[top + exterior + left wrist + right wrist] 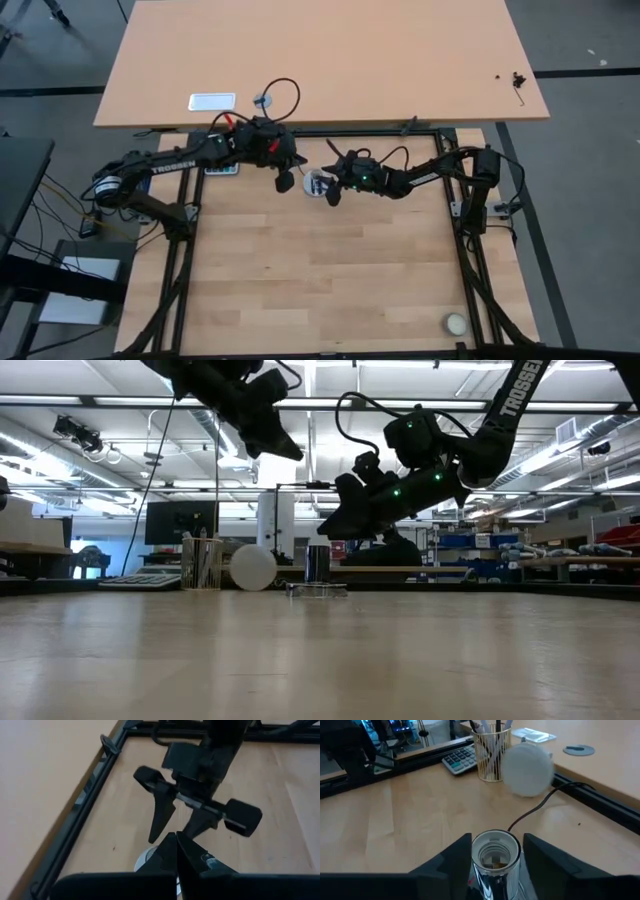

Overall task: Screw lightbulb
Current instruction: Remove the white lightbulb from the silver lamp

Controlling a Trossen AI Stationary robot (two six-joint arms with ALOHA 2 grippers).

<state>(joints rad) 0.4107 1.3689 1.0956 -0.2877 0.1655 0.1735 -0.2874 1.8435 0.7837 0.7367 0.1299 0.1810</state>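
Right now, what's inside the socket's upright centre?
No bulb. The right wrist view looks down into the open socket: threaded inner wall and a brass-coloured contact at the bottom. Deeper parts are in shadow. The lightbulb lies apart, beside the wire pen holder.

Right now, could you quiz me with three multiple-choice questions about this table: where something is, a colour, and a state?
1. Where is the bulb?
A on the floor
B on the table beside the wire cup
C in a box

2. What colour is the socket?
A red
B green
C silver

3. How are the left fingers?
A shut and empty
B spread wide
C clamped on a pen

Answers:
1 B, the right wrist view shows it next to the cup.
2 C, its shell is shiny metal.
3 A, the two tips meet with nothing between them.
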